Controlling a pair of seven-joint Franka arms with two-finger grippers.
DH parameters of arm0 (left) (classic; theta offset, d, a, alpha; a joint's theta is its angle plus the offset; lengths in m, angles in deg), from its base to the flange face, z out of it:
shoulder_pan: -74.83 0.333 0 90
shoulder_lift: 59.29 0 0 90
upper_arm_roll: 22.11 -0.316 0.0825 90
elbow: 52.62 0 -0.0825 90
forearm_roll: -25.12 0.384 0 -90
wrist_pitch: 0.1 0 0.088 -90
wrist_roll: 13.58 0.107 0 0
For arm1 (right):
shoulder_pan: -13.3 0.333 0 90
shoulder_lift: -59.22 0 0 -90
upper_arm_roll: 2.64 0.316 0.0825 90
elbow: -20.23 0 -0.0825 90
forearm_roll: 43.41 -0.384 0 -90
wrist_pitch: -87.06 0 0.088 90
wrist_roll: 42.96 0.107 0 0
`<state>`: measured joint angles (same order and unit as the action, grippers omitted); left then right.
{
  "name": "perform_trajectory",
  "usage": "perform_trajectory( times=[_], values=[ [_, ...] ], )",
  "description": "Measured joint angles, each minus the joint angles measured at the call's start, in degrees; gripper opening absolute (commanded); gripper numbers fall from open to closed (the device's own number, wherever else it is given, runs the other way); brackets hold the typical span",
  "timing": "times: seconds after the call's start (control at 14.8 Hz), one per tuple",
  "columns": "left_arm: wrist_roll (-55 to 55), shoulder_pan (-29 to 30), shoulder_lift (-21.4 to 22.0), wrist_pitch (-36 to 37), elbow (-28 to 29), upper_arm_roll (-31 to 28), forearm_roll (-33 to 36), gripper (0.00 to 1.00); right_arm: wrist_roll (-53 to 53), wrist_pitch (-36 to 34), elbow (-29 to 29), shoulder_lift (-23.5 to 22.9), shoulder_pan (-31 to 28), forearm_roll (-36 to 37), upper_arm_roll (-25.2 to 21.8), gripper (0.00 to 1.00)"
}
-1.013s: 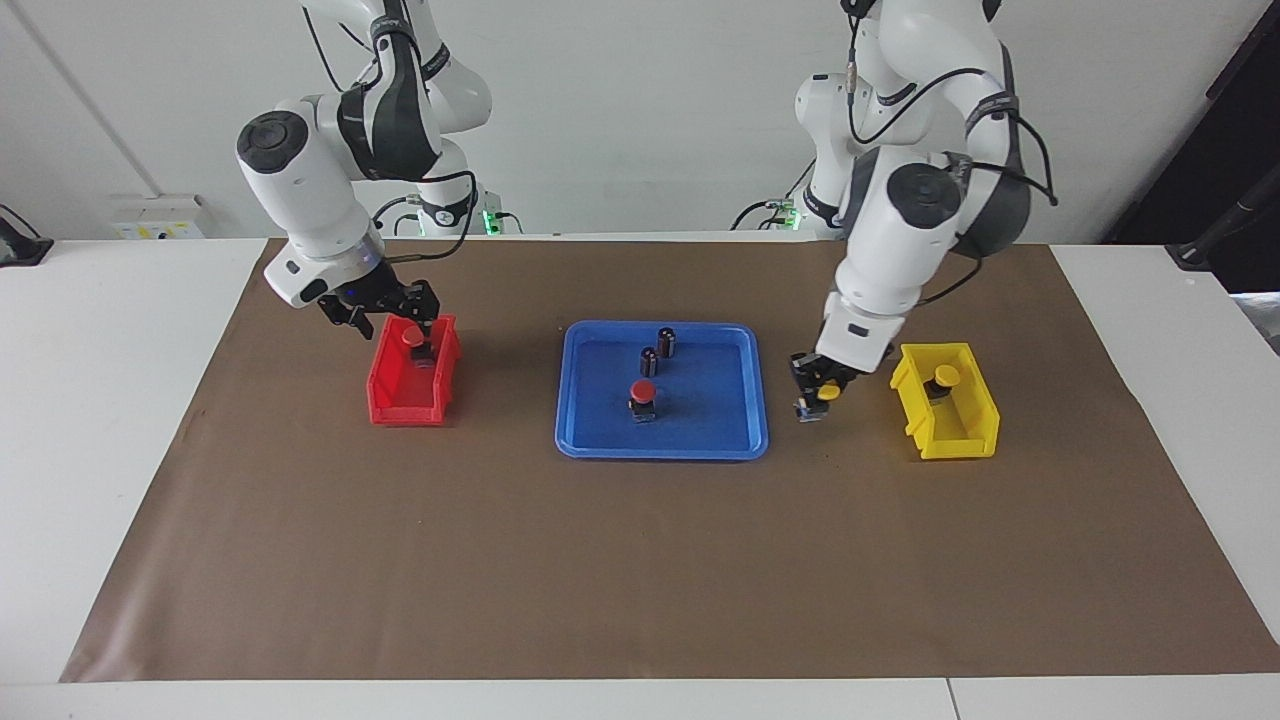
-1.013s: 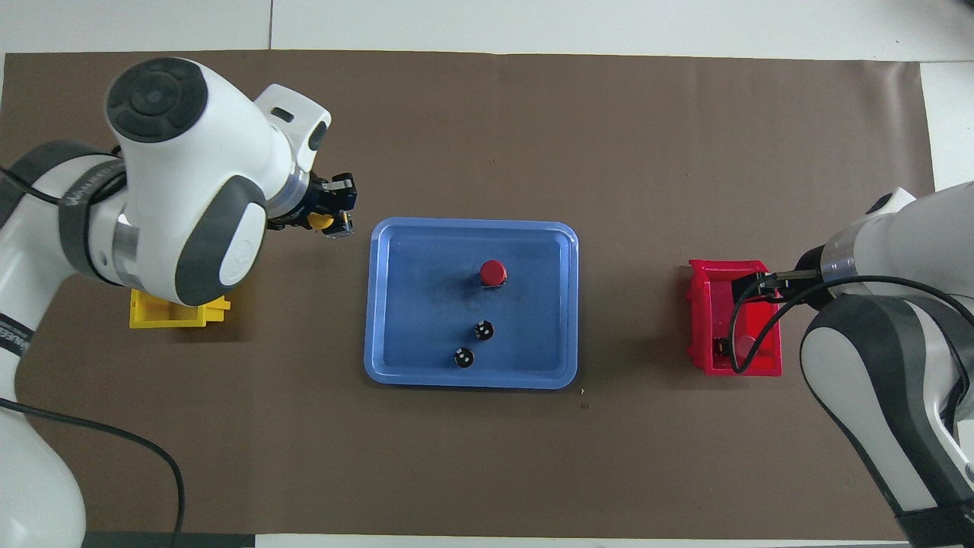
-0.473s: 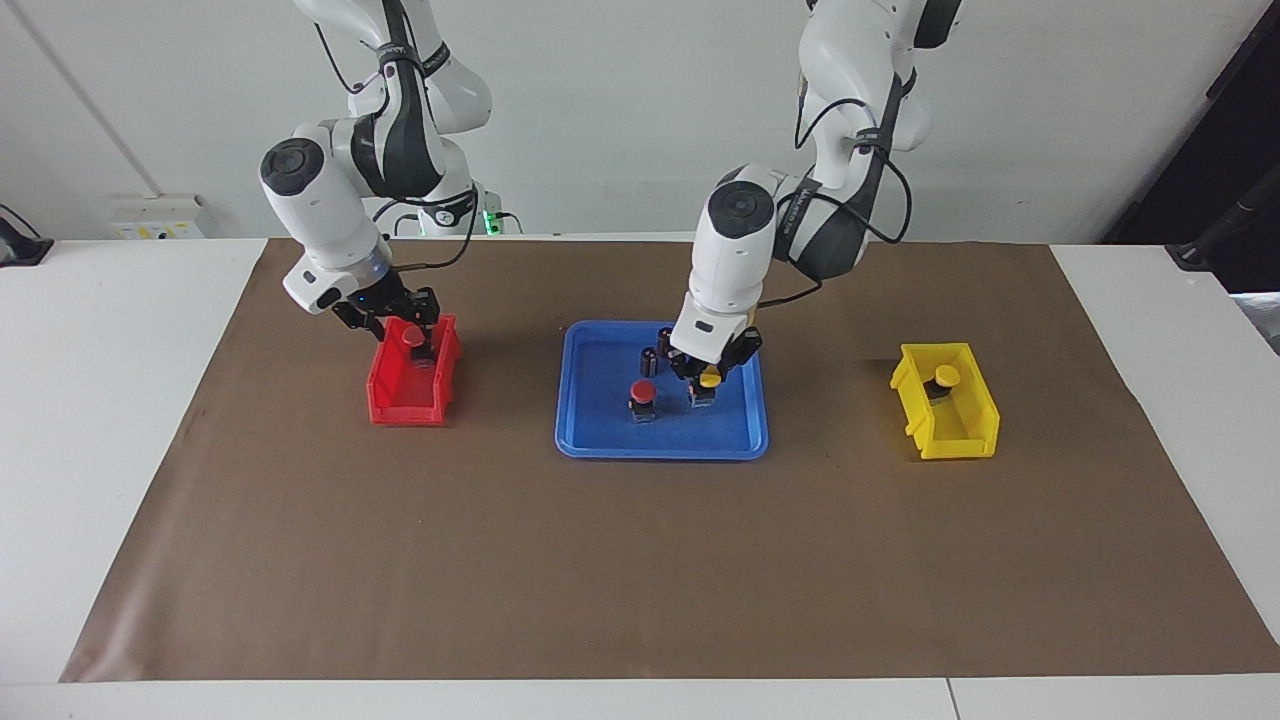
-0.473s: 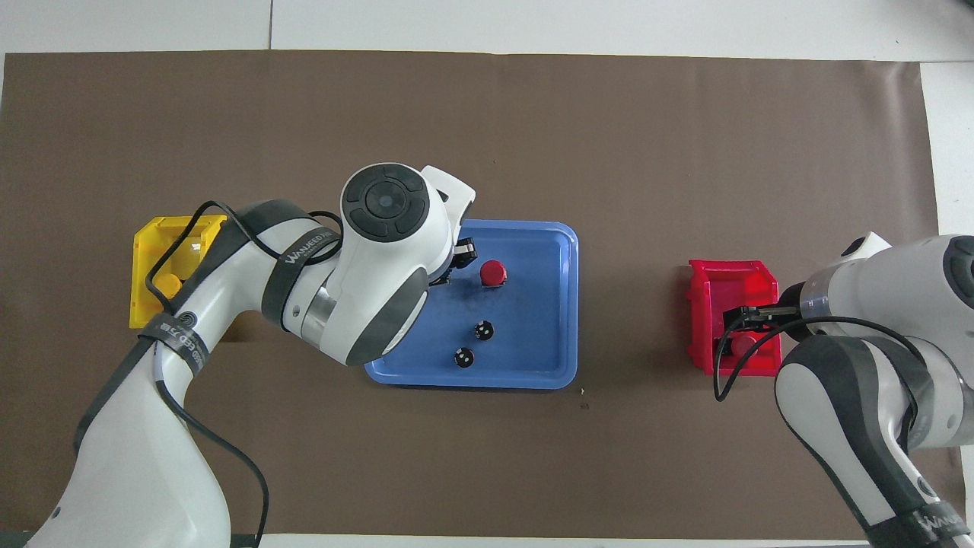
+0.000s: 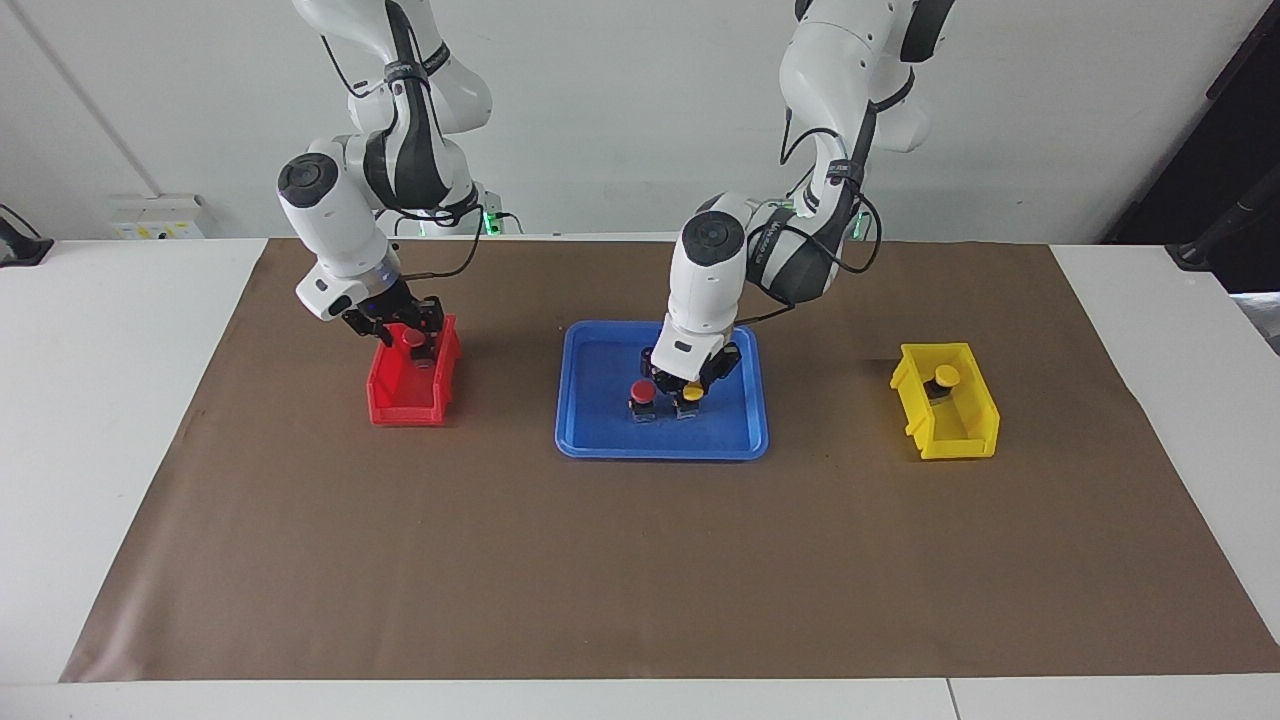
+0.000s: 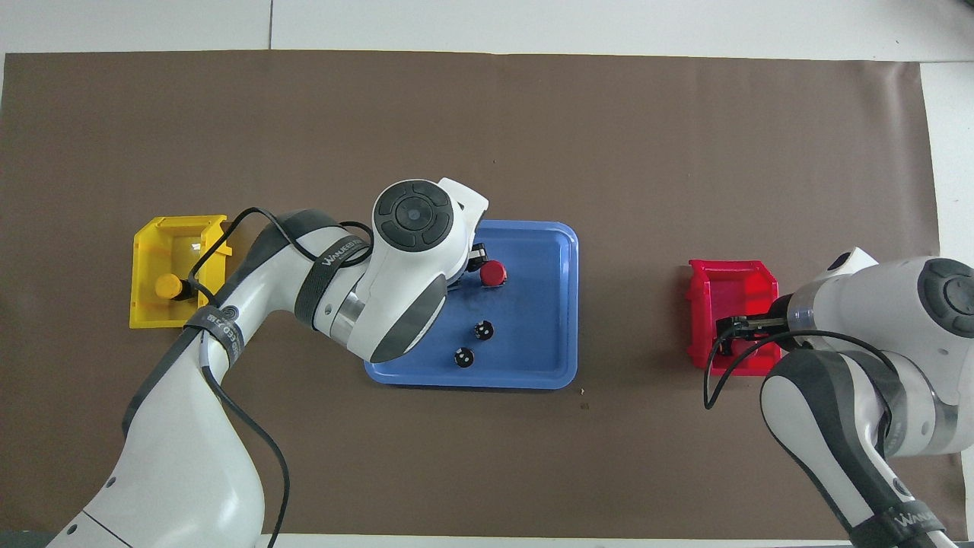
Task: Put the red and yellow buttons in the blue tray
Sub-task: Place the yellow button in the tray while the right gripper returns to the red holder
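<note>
White wall and a brown mat over the white counter [image 5: 120,450] framed the facing view: the left pincer [image 5: 690,392], which a second ago hung outside the blue tray [image 5: 600,440], had come down at mid-counter, pinching a yellow button [image 5: 690,396] just beside the red button [image 5: 643,398] already there, so release seemed the only step left. The right pincer [image 5: 400,330] had drawn closer around the second red button [image 5: 412,340] in the red bin [image 5: 400,400] toward the right arm's end; whether it had closed, I cannot tell. The other yellow button [image 5: 945,378] sat in the yellow bin [image 5: 950,425]. Overhead, the left arm hid its button, but two dark cylinders [image 6: 472,344], partly masked in the facing view, showed plainly.
</note>
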<state>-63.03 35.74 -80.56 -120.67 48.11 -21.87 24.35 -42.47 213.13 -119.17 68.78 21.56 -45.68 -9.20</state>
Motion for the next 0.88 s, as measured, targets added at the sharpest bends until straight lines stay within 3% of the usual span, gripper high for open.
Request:
perform_trajectory(
  times=[0.34,0.54,0.61,0.88],
  values=[
    [-0.01,0.0,0.05,2.47,-1.37,-0.03,0.0,0.7,-2.0,1.21,-1.64,-0.07,-0.1,0.0,-0.02,0.69],
    [0.0,0.31,1.78,6.34,-3.1,-0.34,0.0,0.93,-2.23,2.08,-2.5,-0.07,-0.11,0.0,-0.02,0.69],
    [0.29,0.97,3.04,7.96,-3.26,-0.66,0.02,0.96,-2.36,2.2,-2.62,-0.07,-0.11,0.0,-0.03,0.69],
    [15.19,11.64,8.44,17.51,-2.72,-1.6,0.06,1.0,-2.76,2.21,-2.95,-0.05,-0.43,0.0,-0.11,0.68]
  ],
)
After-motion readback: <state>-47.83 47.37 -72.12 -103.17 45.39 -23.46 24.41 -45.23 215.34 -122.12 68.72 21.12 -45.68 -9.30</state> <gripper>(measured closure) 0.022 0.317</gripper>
